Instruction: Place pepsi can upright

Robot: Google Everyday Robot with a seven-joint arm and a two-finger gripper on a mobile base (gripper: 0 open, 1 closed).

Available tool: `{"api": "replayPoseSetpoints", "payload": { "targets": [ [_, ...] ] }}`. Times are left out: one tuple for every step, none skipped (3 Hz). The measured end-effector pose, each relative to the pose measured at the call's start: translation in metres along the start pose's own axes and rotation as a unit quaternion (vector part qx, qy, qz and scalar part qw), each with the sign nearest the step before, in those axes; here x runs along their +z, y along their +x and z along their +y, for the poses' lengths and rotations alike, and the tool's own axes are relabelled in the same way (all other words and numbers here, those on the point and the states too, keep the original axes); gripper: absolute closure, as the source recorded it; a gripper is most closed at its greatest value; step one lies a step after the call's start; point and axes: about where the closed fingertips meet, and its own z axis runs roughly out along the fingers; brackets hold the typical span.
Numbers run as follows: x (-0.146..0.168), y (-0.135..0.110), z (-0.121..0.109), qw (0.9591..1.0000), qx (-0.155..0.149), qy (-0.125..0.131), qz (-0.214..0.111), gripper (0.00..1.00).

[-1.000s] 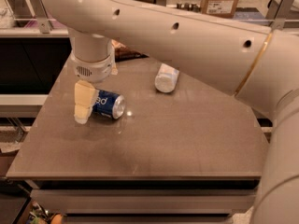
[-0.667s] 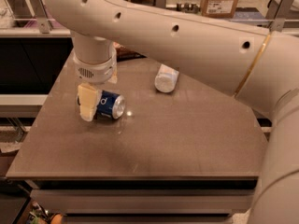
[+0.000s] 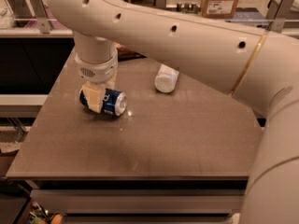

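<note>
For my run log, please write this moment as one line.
gripper: low at pepsi can | pepsi can: on its side, table left part | bottle: lying apart | upright: not yet

The blue pepsi can [image 3: 112,102] lies on its side at the surface [image 3: 177,139] left, tool [image 3: 96,101] over it.

Pepsi can [image 3: 114,101] partly behind end effector [image 3: 96,100]

Clear plastic bottle [image 3: 166,78] lying on its side on brown table [image 3: 163,143], cardboard box [image 3: 222,1] well behind
</note>
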Motion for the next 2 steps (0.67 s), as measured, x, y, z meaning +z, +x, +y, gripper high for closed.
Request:
{"api": "replayPoseSetpoints", "payload": {
  "targets": [
    [-0.0006, -0.0028, -0.0023, 1.0, 0.0, 0.0, 0.008, 0.88],
    [-0.0038, -0.0026, -0.0049, 0.9999, -0.003, 0.0, 0.016, 1.0]
  ]
}}
